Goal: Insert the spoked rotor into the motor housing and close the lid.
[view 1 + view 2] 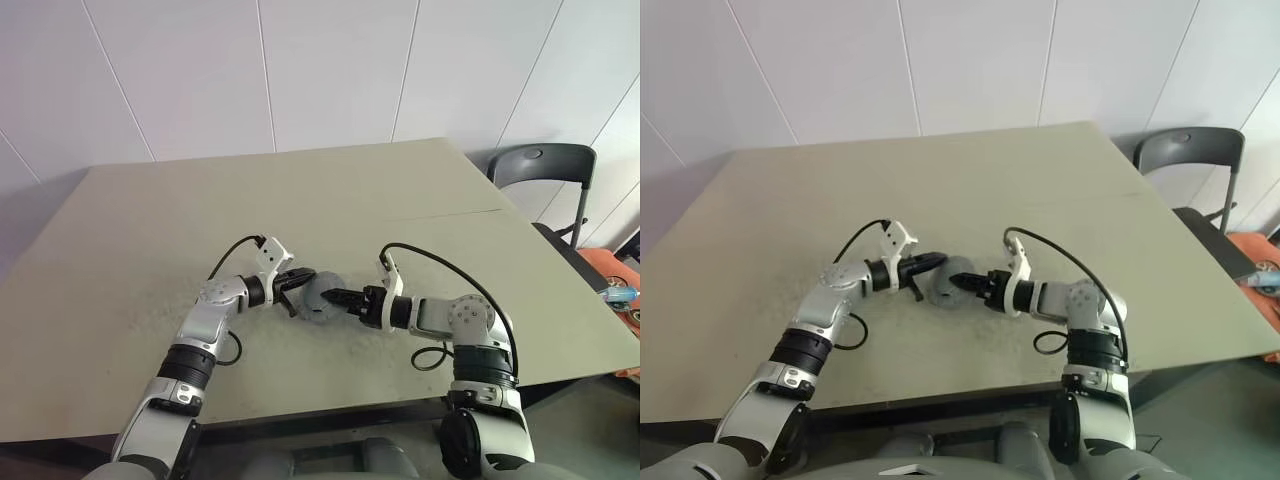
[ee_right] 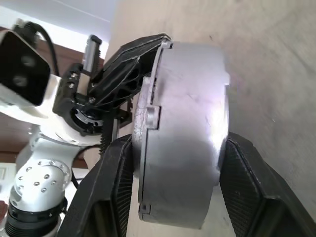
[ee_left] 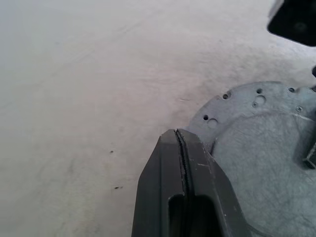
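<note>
A thick grey round motor housing is held roughly flat just over the table, near the front middle. My right gripper (image 1: pixel 335 297) comes in from the right and is shut on it, one finger (image 2: pixel 116 182) on each flat side. My left gripper (image 1: pixel 298 286) reaches in from the left with its fingers (image 3: pixel 180 163) pressed shut. Their tips lie against the housing's flat face (image 3: pixel 261 148), which has small holes near the rim. The spoked rotor is hidden; I cannot tell what is inside the grey shell.
The beige table (image 1: pixel 300 190) spreads wide behind and to both sides of the grippers. A dark chair (image 1: pixel 545 165) stands past the table's right back corner. Orange and blue items (image 1: pixel 615 285) lie beyond the right edge.
</note>
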`<state>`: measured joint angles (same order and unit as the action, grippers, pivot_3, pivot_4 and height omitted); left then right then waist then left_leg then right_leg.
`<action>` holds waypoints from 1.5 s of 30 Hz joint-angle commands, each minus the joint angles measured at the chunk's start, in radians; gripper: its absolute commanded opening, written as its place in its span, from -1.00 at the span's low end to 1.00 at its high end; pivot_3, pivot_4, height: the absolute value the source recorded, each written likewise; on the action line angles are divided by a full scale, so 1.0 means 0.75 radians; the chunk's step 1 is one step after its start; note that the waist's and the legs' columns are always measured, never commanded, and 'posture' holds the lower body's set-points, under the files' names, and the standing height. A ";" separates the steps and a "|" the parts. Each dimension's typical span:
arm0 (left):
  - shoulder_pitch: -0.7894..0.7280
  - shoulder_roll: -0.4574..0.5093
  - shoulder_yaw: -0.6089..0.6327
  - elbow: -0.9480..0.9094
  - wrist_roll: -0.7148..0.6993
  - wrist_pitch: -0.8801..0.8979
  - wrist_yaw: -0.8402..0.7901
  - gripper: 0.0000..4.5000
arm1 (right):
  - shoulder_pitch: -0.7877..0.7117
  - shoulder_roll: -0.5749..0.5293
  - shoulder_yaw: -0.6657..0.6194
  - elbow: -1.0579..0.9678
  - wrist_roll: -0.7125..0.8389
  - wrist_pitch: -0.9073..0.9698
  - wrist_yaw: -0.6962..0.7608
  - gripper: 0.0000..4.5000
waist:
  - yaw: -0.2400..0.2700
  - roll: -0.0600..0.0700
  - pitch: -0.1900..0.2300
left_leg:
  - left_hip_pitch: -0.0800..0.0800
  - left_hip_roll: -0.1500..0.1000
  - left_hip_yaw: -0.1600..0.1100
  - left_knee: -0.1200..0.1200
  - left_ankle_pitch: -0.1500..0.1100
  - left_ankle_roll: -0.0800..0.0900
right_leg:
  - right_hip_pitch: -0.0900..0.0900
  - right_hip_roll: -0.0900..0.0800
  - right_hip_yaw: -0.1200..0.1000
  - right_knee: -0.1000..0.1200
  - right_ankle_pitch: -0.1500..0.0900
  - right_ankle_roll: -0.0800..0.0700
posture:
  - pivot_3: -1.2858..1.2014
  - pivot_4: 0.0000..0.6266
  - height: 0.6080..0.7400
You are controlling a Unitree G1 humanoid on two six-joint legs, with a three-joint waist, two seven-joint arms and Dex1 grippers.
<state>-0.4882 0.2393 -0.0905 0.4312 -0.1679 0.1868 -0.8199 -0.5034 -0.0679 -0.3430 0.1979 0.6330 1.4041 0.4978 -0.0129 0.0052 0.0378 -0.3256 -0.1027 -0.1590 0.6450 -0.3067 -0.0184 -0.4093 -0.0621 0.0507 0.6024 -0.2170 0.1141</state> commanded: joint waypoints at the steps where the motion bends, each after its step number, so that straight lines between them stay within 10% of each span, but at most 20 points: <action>1: -0.049 -0.007 0.144 -0.032 -0.127 0.061 0.059 -1.00 | -0.041 0.026 -0.052 -0.015 0.037 -0.073 -0.044 -0.06 | -0.002 0.000 0.000 | -0.002 0.000 0.000 0.000 0.000 0.000 | -0.001 0.000 0.000 0.000 0.000 0.000 | 0.03 -1.00 1.00; 13: 0.060 -0.060 0.353 -0.203 -0.445 0.442 0.163 -1.00 | -0.207 0.171 -0.441 0.118 0.284 -0.272 -0.290 -0.06 | -0.002 0.000 0.000 | -0.021 -0.004 0.001 0.001 0.002 -0.003 | -0.026 -0.003 0.002 0.013 0.004 -0.007 | 0.03 -1.00 1.00; 28: -0.025 -0.266 0.693 -0.205 -1.047 0.935 0.450 0.97 | -0.234 0.242 -0.355 0.167 0.398 -0.382 -0.301 -0.06 | -0.005 0.000 0.000 | -0.020 -0.004 0.001 0.003 0.003 -0.004 | -0.026 -0.003 0.002 0.014 0.004 -0.007 | 0.03 -1.00 1.00; 45: -0.089 -0.329 0.687 -0.146 -1.131 1.004 0.450 0.97 | -0.152 0.250 -0.163 0.074 0.503 -0.292 -0.222 -0.06 | -0.007 0.000 0.000 | -0.020 -0.004 0.001 0.003 0.003 -0.005 | -0.026 -0.002 0.002 0.014 0.004 -0.007 | 0.03 -1.00 1.00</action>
<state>-0.5252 -0.0048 0.4152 0.3310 -0.9867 0.9477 -0.4740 -0.5985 0.1134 -0.4810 0.3029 0.9579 1.1917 0.3020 -0.0179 0.0050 0.0381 -0.3404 -0.1058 -0.1581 0.6470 -0.3044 -0.0222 -0.4287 -0.0638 0.0525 0.6130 -0.2139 0.1087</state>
